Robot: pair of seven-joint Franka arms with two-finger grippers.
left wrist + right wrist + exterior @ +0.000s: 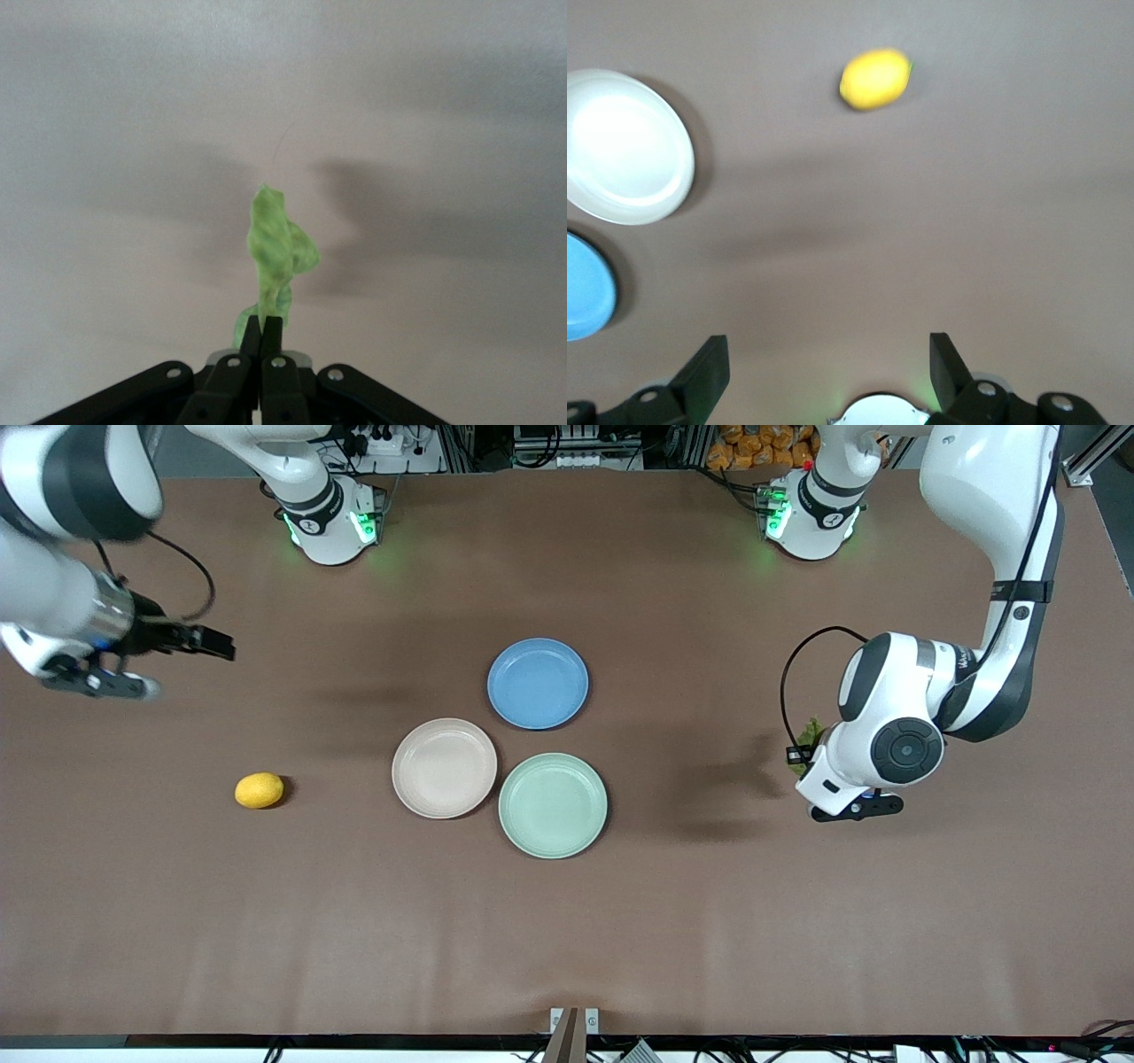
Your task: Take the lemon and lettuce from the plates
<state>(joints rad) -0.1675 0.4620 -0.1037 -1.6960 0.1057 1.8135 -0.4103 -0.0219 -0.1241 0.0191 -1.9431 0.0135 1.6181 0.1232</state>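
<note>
Front view shows three bare plates grouped at the middle of the frame: the beige-pink plate (444, 768), the mint green plate (553, 805) just beside it and lower in the frame, and a blue plate (538, 683) above them. The lemon (259, 790) lies on the brown table (567, 939) at middle left of the frame, well apart from the beige-pink plate, toward the right arm's end. The right gripper (190, 640) hangs at the upper left of the frame over bare table, its jaws spread wide with nothing between them, as the right wrist view confirms with the lemon (874, 79) in sight. At middle right of the frame, the left gripper (800, 755) is over bare table, jaws pressed together on the stem end of the lettuce (276, 252), which dangles from the fingertips (252, 335); only a green edge of it peeks out in the front view. The leaf looks light, limp and easily torn, so a pinch at its thicker base seems safest. The lemon appears firm, smooth and prone to roll, so it is likely best grasped across its short middle. Both items seem already off the plates.
</note>
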